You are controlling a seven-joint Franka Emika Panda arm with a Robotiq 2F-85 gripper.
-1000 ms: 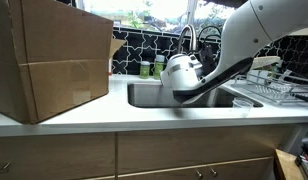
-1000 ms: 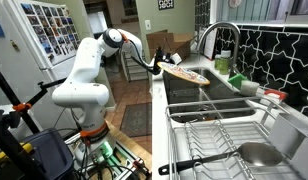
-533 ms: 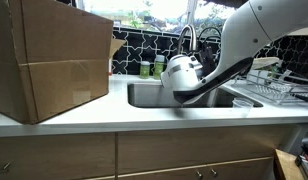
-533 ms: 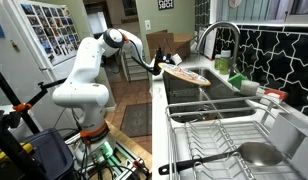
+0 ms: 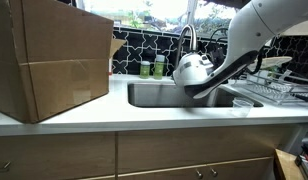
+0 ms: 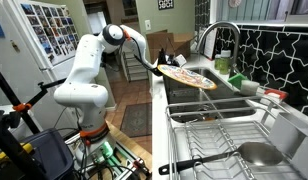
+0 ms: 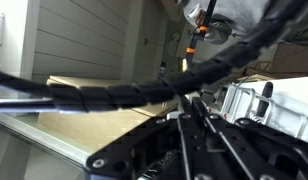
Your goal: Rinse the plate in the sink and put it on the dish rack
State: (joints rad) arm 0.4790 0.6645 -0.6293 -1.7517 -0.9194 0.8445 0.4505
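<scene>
Kitchen counter (image 5: 84, 122) up front: pale top, wood cabinet fronts (image 5: 144, 155) below, big cardboard box (image 5: 54, 60) parked on it to one side of the sink (image 5: 149, 95). Nearest the camera in an exterior view is the dish rack (image 6: 219, 130), thin wire, just beside the sink, with a large grey spoon (image 6: 256, 154) lying in it, dark handle across the wires. Next out, the steel bowl and the tall curved faucet (image 6: 220, 35). The plate (image 6: 187, 77) is in the air over the sink bowl, tan-orange, near level, apart from the dish rack and lower than the faucet's arch. The gripper (image 6: 155, 68) has it by the rim on the side away from the faucet, jaws clamped on the plate. In an exterior view the white arm (image 5: 264, 25) reaches down over the sink and its wrist hides part of the plate. Wrist view is mostly black cables (image 7: 144, 85) and dark gripper frame; fingertips not distinguishable there. Further back: green bottles (image 5: 146, 68) against the black tiled backsplash (image 5: 134, 50); wall of photos (image 6: 44, 30) behind the arm.
</scene>
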